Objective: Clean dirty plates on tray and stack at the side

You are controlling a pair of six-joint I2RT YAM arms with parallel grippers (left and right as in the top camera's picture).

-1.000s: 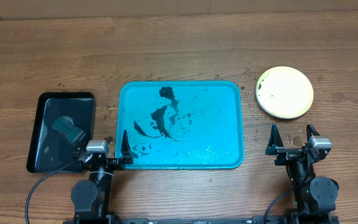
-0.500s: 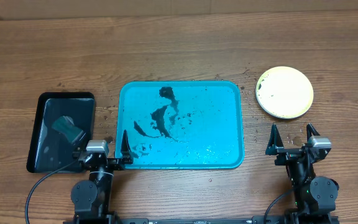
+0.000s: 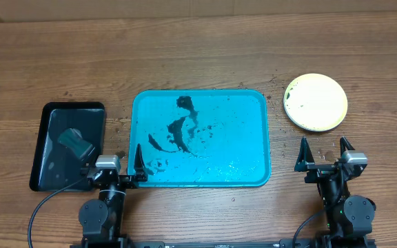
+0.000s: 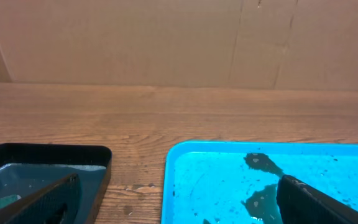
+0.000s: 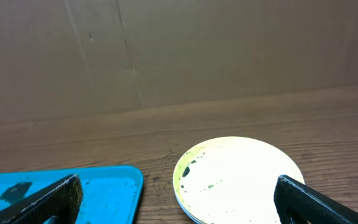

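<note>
The turquoise tray (image 3: 253, 138) lies at the table's middle with dark smears and no plate on it; it also shows in the left wrist view (image 4: 216, 180) and the right wrist view (image 5: 104, 186). A stack of plates (image 3: 316, 102) with the yellow-green one on top sits on the table to the tray's right, also in the right wrist view (image 5: 238, 180); dark specks mark its left rim. The white and light blue plates are hidden. My left gripper (image 3: 119, 164) is open and empty at the tray's near left corner. My right gripper (image 3: 324, 153) is open and empty just short of the plates.
A smaller black tray (image 3: 54, 155) lies left of the turquoise tray, holding a dark green sponge (image 3: 74, 141). Dark crumbs and wet spots dot the wood around the tray's right side. A cardboard wall stands behind the table.
</note>
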